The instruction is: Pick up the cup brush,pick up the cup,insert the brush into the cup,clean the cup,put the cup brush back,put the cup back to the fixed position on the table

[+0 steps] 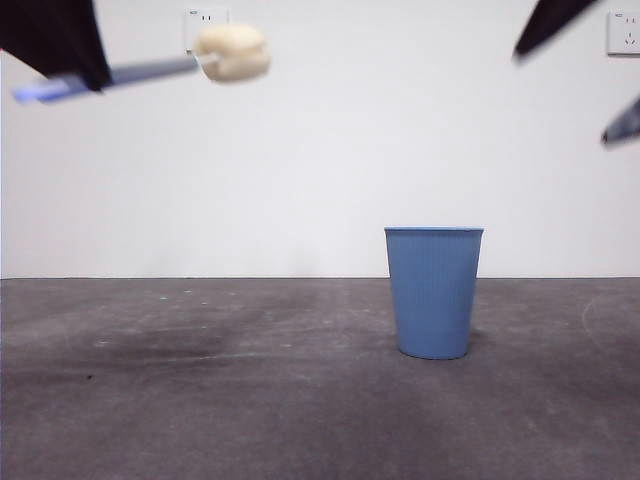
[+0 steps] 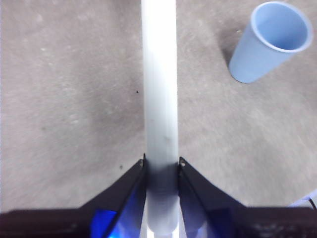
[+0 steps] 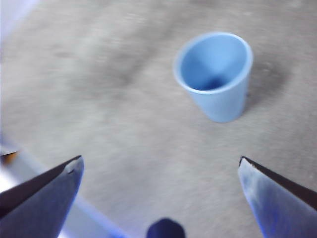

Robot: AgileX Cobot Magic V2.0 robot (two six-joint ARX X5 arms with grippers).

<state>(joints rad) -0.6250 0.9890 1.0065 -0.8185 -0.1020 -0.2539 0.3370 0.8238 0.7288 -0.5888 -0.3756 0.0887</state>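
The blue ribbed cup stands upright and empty on the dark grey table, right of centre. It also shows in the left wrist view and in the right wrist view. My left gripper is shut on the cup brush's grey handle and holds it high at the upper left of the front view, nearly level, with the pale yellow sponge head pointing right. My right gripper is open and empty, high above the table, some way from the cup; in the front view it shows as dark tips at the top right.
A white wall stands behind the table with a socket at top left and another at top right. The table's far edge runs level across the front view behind the cup.
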